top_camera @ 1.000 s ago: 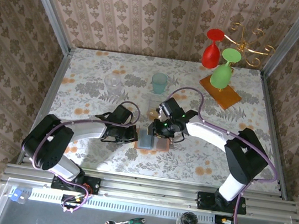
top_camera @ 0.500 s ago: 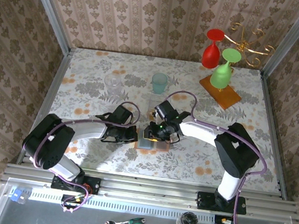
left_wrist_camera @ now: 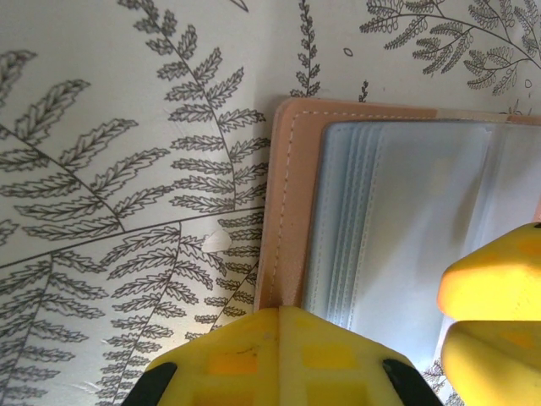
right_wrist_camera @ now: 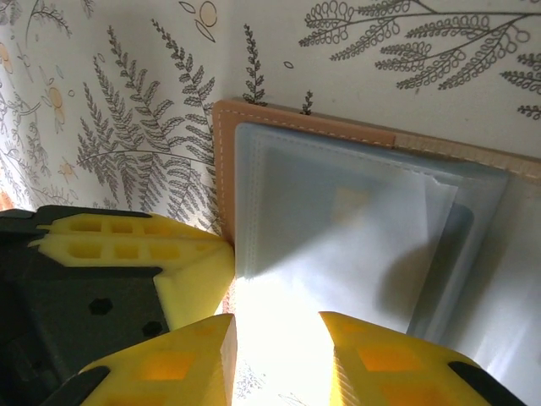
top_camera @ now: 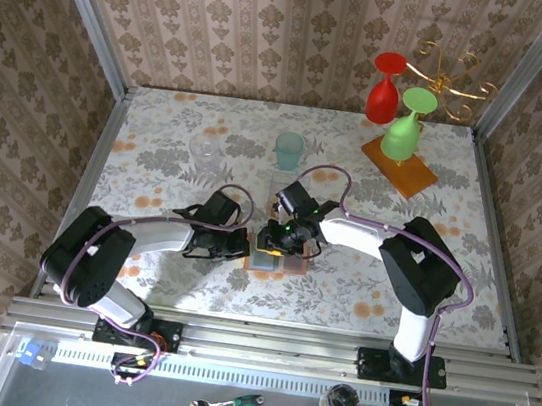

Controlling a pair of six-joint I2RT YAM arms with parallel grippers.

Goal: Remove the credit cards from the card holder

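The card holder (top_camera: 269,260) lies open and flat on the patterned table, tan leather border around grey translucent pockets (right_wrist_camera: 338,220). My left gripper (top_camera: 242,250) is shut, and its yellow tips (left_wrist_camera: 281,315) rest against the holder's tan left edge (left_wrist_camera: 287,211). Open over the left pocket is my right gripper (top_camera: 279,242), its two yellow fingers apart (right_wrist_camera: 277,326) with glare between them. The credit cards are hidden in the pockets; only a faint orange patch (right_wrist_camera: 350,203) shows through the grey plastic.
A teal translucent cup (top_camera: 288,150) and a clear glass (top_camera: 206,148) stand behind the holder. At the back right, a gold wire stand with a wooden base (top_camera: 400,169) carries a red glass (top_camera: 384,93) and a green glass (top_camera: 405,131), upside down.
My right gripper has slid a little left over the holder and its jaws have widened slightly. The left arm has not moved.
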